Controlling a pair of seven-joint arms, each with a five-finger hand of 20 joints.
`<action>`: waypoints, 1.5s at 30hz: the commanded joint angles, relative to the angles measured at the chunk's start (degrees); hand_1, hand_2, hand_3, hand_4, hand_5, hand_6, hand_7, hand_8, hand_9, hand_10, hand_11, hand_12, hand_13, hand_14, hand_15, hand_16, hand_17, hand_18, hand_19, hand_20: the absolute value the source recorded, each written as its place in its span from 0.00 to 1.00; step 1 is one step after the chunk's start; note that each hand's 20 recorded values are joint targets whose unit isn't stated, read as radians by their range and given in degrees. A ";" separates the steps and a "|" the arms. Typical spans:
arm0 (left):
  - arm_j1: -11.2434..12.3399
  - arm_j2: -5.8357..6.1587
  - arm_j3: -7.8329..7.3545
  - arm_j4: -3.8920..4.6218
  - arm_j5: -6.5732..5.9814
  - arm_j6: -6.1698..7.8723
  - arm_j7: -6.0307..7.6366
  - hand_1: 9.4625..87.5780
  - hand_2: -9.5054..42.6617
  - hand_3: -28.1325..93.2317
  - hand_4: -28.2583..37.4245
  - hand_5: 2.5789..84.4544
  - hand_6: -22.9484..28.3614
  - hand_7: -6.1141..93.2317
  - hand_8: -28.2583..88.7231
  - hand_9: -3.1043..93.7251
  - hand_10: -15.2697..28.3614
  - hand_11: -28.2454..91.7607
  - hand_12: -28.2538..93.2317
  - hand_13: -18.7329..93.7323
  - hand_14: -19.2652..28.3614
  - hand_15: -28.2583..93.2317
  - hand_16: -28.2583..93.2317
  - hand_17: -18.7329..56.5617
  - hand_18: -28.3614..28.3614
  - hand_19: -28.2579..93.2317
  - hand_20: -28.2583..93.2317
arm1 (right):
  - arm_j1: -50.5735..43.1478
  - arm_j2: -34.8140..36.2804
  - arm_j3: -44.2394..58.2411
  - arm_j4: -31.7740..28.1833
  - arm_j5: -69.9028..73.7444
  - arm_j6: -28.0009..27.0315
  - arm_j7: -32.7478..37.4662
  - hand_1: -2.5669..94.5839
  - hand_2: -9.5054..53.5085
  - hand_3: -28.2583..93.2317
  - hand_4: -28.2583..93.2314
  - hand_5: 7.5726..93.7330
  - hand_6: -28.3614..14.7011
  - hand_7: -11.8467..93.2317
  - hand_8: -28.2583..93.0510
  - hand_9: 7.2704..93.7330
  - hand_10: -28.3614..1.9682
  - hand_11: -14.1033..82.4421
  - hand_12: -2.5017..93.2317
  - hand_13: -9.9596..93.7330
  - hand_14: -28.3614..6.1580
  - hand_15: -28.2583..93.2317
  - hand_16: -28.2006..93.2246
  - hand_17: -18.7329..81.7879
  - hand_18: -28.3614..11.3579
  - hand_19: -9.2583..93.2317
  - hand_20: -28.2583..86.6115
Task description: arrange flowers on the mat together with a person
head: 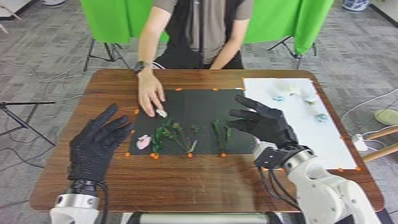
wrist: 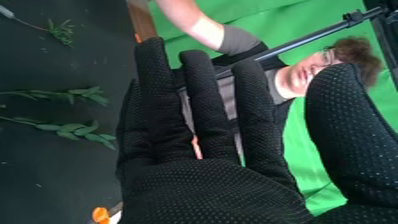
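Note:
My right hand (head: 263, 122) is over the right edge of the black mat (head: 195, 97), fingers extended and holding nothing. In the right wrist view the same hand (wrist: 209, 187) has straight, spread fingers. My left hand (head: 96, 145) is left of the mat, open and empty. A person's hand (head: 151, 95) touches a small white flower (head: 161, 113) at the mat's upper left. Along the mat's lower part lie a pink flower (head: 143, 142), green stems (head: 174, 134) and leafy sprigs (head: 221, 134). Leafy sprigs (wrist: 75, 129) also appear in the right wrist view.
On the right, a white sheet (head: 306, 145) holds several pale flowers (head: 321, 118) near its upper part. Orange markers (head: 155, 156) run along the mat's edges. The person sits at the far side of the brown table (head: 178, 185).

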 commanded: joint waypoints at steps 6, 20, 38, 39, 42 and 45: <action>0.79 -0.24 0.18 0.05 -0.58 1.14 -0.03 0.15 0.32 0.87 0.00 0.44 0.64 0.17 0.17 0.43 0.86 0.45 0.33 0.43 1.00 0.65 0.15 0.18 0.98 0.80 0.21 | -0.37 0.17 -0.02 -0.16 -0.73 0.39 0.22 0.27 0.19 0.95 0.00 0.47 0.69 0.24 0.12 0.54 0.40 0.29 0.15 0.52 0.27 0.58 0.30 0.23 0.27 0.58 0.41; 0.72 0.06 0.46 0.02 -0.65 1.39 0.38 0.15 0.32 0.87 0.00 0.44 0.64 0.17 0.17 0.43 0.86 0.46 0.33 0.43 1.00 0.65 0.15 0.18 0.98 0.80 0.21 | 0.53 1.13 -0.28 -0.46 -4.20 1.03 0.03 0.28 0.18 0.95 0.00 0.47 0.69 0.24 0.12 0.54 0.40 0.29 0.15 0.52 0.27 0.58 0.30 0.23 0.27 0.59 0.41; 1.47 0.16 -0.36 -0.99 0.26 0.90 -0.99 0.15 0.33 0.87 0.00 0.44 0.64 0.17 0.17 0.43 0.86 0.46 0.32 0.43 1.00 0.65 0.15 0.18 0.98 0.80 0.21 | 4.73 15.76 -1.12 -3.09 -41.13 28.76 14.95 0.30 0.16 0.94 0.00 0.47 0.67 0.24 0.12 0.62 0.35 0.38 0.16 0.63 0.32 0.70 0.29 0.31 0.20 0.71 0.43; 1.45 0.12 -0.40 -1.04 0.26 0.89 -1.00 0.15 0.33 0.87 0.00 0.44 0.64 0.17 0.17 0.43 0.86 0.46 0.32 0.43 1.00 0.65 0.15 0.18 0.98 0.80 0.21 | 5.03 16.85 -1.30 -2.68 -43.39 29.92 17.10 0.31 0.15 0.93 0.00 0.47 0.67 0.24 0.12 0.63 0.35 0.38 0.16 0.64 0.32 0.70 0.29 0.32 0.20 0.72 0.43; 1.57 0.59 -0.42 -1.26 0.22 1.18 -0.27 0.15 0.33 0.87 0.00 0.44 0.64 0.17 0.17 0.43 0.86 0.46 0.32 0.43 1.00 0.65 0.15 0.18 0.98 0.80 0.21 | 7.20 19.27 -2.42 -0.13 -50.00 30.66 22.77 0.32 0.14 0.93 0.00 0.47 0.67 0.24 0.12 0.64 0.35 0.38 0.15 0.66 0.34 0.70 0.28 0.33 0.19 0.73 0.42; 1.25 0.53 -0.50 -1.33 0.32 1.05 -0.51 0.15 0.33 0.87 0.00 0.44 0.64 0.17 0.17 0.43 0.86 0.46 0.32 0.43 1.00 0.65 0.15 0.18 0.98 0.80 0.21 | 9.70 21.09 -3.98 2.30 -55.45 30.01 28.12 0.32 0.13 0.93 0.00 0.48 0.67 0.25 0.12 0.66 0.36 0.38 0.15 0.67 0.35 0.71 0.28 0.34 0.19 0.75 0.41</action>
